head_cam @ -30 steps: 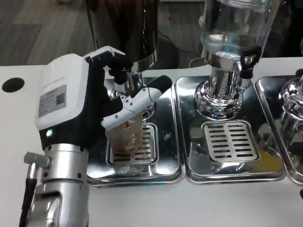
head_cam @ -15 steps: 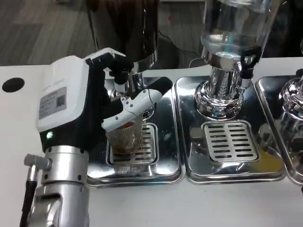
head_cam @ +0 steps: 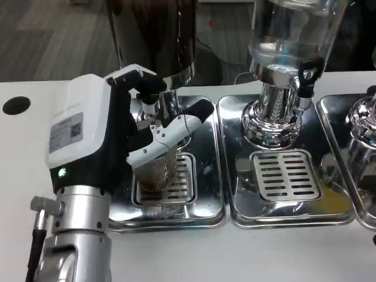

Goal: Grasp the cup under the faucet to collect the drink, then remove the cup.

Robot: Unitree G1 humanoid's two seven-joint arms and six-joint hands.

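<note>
While our left hand (head_cam: pixel 126 132) was at the faucet (head_cam: pixel 150 106) just above the ribbed glass cup, we judged tilting might spill the drink.

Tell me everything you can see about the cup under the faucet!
The cup is a clear, ribbed tumbler that looks like glass or plastic. It stands upright on the slotted grate of the left shiny metal tray, under the dark dispenser's faucet. There is brownish drink inside it. The robot's left hand is at the faucet above it, with white and black fingers crossing over its rim, so the top is partly hidden.
</note>
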